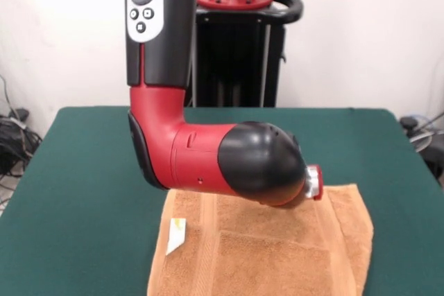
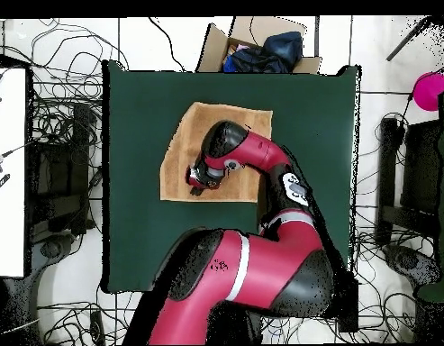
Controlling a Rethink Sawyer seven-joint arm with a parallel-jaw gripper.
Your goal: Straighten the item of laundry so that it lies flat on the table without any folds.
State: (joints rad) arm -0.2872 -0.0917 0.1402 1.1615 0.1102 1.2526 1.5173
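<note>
The item of laundry (image 1: 277, 254), an orange-tan terry towel with a woven band and a small white tag (image 1: 177, 233), lies spread on the green table (image 1: 83, 171) near its front edge. Its right side shows a lengthwise fold line. From overhead the towel (image 2: 194, 131) is a rough rectangle at the far middle of the table (image 2: 135, 198). The gripper (image 2: 203, 177) hangs low over the towel's left part, by the edge nearer the robot's base. In the front view the red and black arm (image 1: 236, 161) hides the gripper, and neither view shows whether it is open or shut.
A cardboard box (image 2: 261, 45) holding dark blue cloth stands just beyond the table's far edge. A pink object (image 2: 430, 90) sits off to the right. Cables cover the floor around the table, and a white surface (image 2: 9, 180) lies to the left.
</note>
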